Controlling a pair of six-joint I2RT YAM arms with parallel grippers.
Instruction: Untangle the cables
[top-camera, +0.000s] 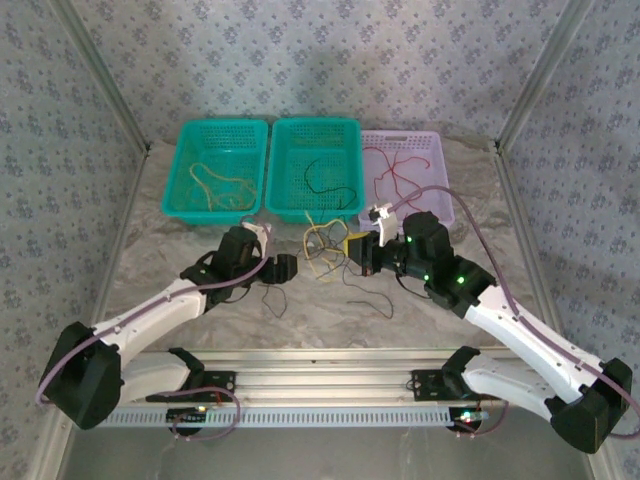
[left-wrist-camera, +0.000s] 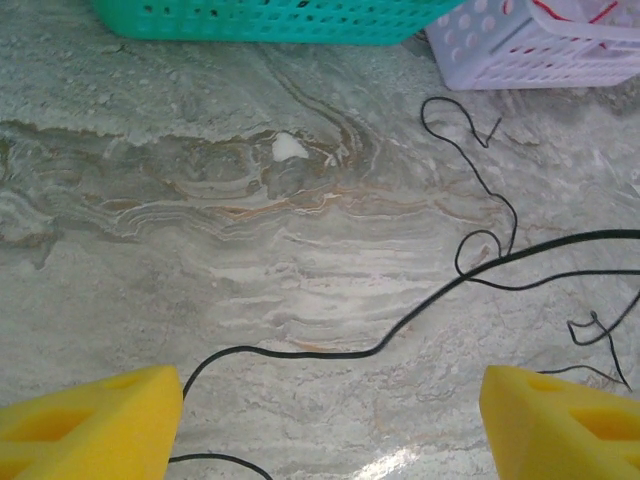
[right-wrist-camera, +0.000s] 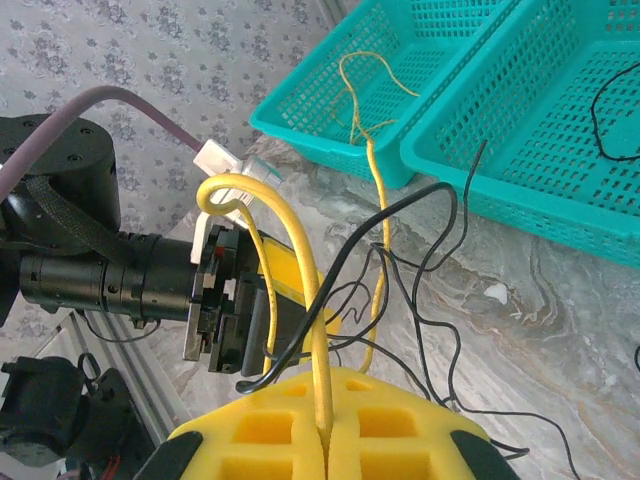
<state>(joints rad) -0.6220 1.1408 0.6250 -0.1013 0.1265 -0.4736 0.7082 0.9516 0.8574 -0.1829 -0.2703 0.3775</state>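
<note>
Your right gripper (right-wrist-camera: 325, 432) is clenched on a yellow cable (right-wrist-camera: 321, 380), which is pinched between its pads at the bottom of the right wrist view. Your left gripper (left-wrist-camera: 330, 420) is released, with its pads wide apart and a black cable (left-wrist-camera: 310, 354) lying on the table (left-wrist-camera: 150, 250) ahead of them. In the top view, the cables (top-camera: 325, 248) sit tangled mid-frame, just below the middle green basket (top-camera: 315, 124).

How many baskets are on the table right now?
3, in a row at the far side: left teal basket, middle teal basket, lavender basket on the right. None seems hidden.
</note>
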